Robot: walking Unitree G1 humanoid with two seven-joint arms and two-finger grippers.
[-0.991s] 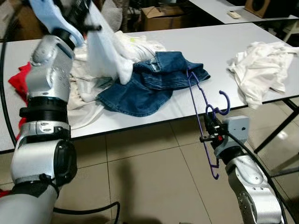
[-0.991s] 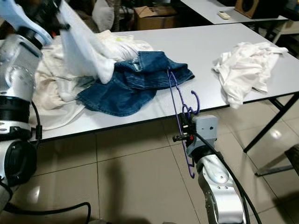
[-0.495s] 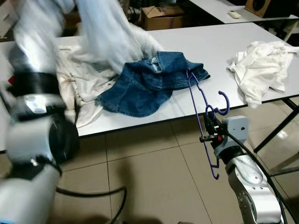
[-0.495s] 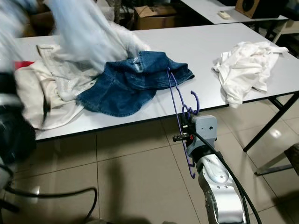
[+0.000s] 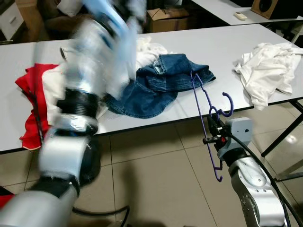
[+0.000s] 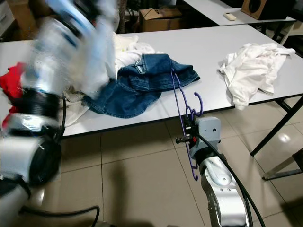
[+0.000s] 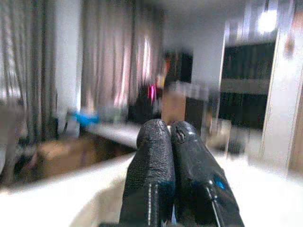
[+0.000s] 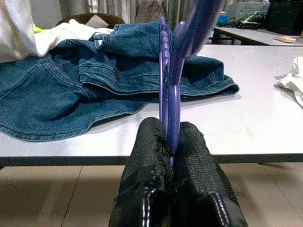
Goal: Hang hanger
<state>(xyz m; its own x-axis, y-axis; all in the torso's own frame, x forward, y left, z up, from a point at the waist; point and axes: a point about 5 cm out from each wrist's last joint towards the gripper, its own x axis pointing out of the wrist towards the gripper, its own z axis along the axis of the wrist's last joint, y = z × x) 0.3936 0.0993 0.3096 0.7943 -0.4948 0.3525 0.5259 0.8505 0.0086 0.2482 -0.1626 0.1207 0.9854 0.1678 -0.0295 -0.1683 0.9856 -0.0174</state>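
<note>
Jeans (image 5: 161, 85) mid-table (image 5: 222, 47) — white heap (image 5: 267, 71) right, hanger (image 5: 208, 123) before table edge.

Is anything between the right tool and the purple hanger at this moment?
No. The right tool is already shut on the thin purple plastic hanger, held upright in front of the white table edge. No rail or hanging place is visible.

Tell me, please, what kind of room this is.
Probably a workroom or lab set up for laundry sorting, not a lived-in home: long white tables on metal legs, loose clothes such as a denim garment, a cardboard box behind, and a tiled floor.
</note>
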